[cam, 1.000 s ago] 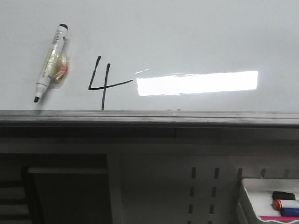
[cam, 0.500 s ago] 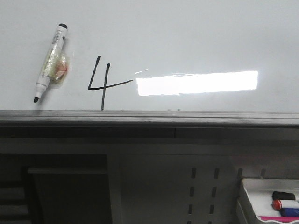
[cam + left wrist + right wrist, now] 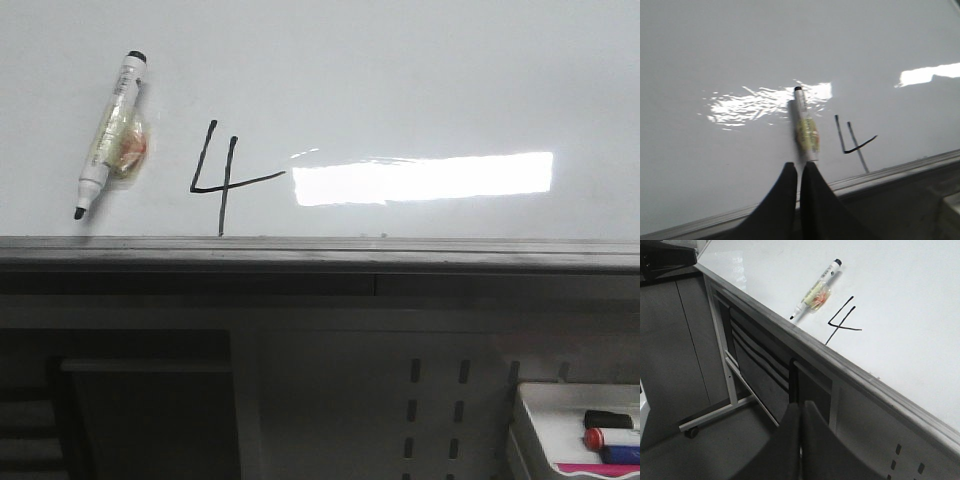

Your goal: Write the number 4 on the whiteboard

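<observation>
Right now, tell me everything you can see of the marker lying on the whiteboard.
The marker is a white-barrelled pen with a black end cap and a bare black tip, so it is uncapped. A yellowish, crinkled wrap with an orange patch surrounds its middle. It lies flat on the whiteboard, tilted, tip toward the near frame edge and cap end away. It sits left of the number 4, apart from it. Neither gripper touches it; the left gripper is well away from it, fingers together.
</observation>
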You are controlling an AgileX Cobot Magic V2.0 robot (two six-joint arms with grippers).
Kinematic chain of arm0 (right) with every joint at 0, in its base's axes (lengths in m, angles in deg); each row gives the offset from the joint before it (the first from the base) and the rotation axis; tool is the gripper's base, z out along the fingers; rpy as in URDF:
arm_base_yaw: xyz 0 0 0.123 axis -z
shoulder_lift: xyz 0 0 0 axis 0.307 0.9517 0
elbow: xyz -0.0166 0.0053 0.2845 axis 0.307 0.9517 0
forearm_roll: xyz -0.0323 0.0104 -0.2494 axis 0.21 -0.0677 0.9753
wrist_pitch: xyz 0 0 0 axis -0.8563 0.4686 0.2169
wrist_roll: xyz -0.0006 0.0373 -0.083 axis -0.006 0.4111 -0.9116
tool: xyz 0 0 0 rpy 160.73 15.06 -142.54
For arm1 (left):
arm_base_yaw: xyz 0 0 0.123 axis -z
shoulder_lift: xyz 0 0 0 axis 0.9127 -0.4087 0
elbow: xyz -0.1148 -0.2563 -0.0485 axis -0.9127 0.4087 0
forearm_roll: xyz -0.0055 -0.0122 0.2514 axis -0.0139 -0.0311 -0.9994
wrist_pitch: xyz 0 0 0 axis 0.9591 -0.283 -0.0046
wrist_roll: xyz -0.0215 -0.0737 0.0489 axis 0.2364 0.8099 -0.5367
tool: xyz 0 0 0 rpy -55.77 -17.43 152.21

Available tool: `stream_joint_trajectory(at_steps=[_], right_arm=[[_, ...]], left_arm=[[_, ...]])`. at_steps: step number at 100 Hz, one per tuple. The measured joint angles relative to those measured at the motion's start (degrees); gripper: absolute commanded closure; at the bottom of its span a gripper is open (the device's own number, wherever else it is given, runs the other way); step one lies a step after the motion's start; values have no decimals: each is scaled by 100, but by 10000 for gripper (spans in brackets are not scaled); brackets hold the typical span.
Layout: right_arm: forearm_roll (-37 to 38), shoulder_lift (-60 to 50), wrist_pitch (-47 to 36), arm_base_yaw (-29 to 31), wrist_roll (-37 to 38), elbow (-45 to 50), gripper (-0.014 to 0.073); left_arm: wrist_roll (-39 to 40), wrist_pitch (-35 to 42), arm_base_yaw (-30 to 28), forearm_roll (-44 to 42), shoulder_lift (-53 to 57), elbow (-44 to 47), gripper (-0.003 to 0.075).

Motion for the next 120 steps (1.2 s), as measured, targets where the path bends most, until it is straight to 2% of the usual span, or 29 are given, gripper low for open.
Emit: stream_joint_trajectory(at_steps=[29,43,60,120], right_arm=[[0,0,0,0,0,0,658],[0,0,0,0,0,0,658],[0,0,0,0,0,0,658],[0,0,0,5,9,0,658]], left_arm=[[129,-87,-1720,-567,54,365,741],[245,-134,-2245,-619,282,894,741],[883,-781,-2343,-619,282,905,741],[1071,-816,-2353,-619,282,905,741]])
